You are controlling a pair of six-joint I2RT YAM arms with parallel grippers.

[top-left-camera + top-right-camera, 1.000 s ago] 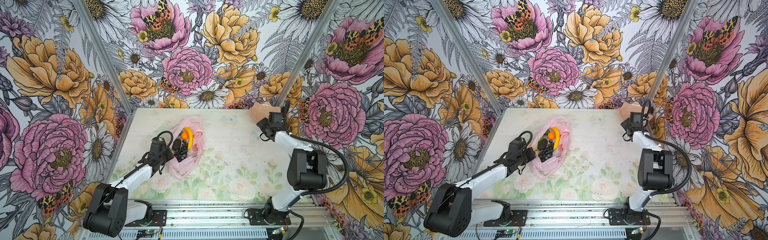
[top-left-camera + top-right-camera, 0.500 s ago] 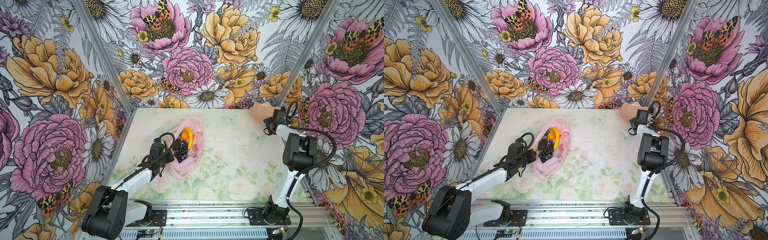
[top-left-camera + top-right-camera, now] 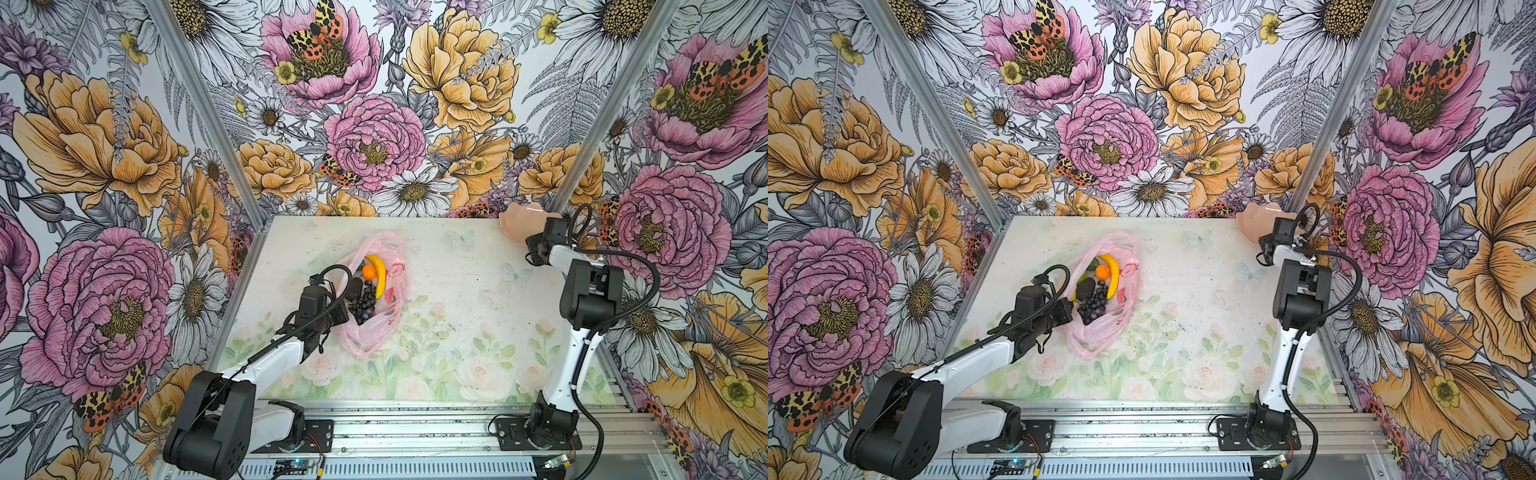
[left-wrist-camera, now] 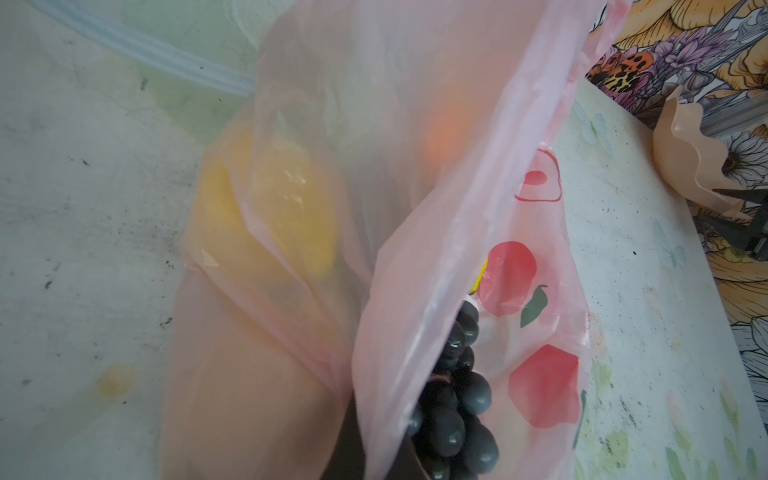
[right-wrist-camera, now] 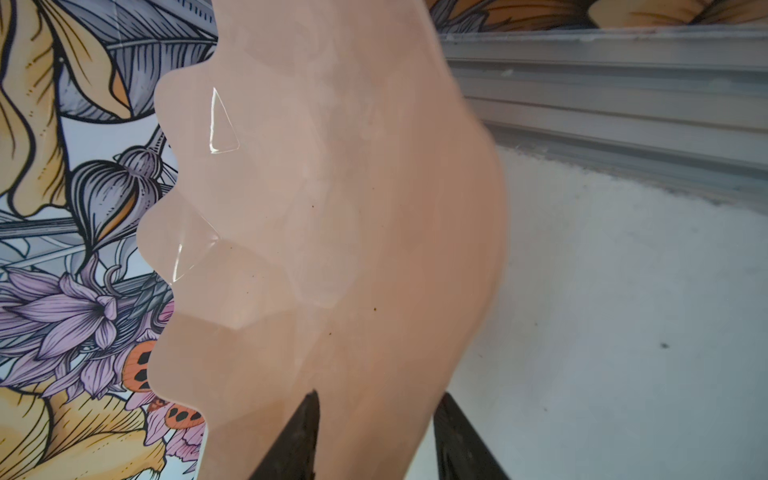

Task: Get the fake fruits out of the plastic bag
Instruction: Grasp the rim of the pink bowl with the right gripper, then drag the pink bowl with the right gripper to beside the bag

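The pink plastic bag (image 3: 374, 336) lies open left of the table's middle. Inside it show a banana (image 3: 379, 270), an orange (image 3: 368, 272), a dark avocado (image 3: 355, 289) and a purple grape bunch (image 3: 365, 301). My left gripper (image 3: 343, 309) is shut on the bag's near rim beside the grapes (image 4: 453, 415). A yellow lemon (image 4: 286, 208) shows through the film. My right gripper (image 5: 376, 405) is at the far right corner. Its fingers stand apart, one on each side of the peach bowl's wall.
The peach petal-edged bowl (image 3: 519, 220) sits in the far right corner against the metal frame rail (image 5: 623, 95) and the flowered wall. Flowered walls close in the table on three sides, and an aluminium rail carrying both arm bases runs along the front.
The right arm has shifted its elbow while staying at the bowl, and its jaws have narrowed around the bowl's wall. The left gripper and the bag have barely moved.
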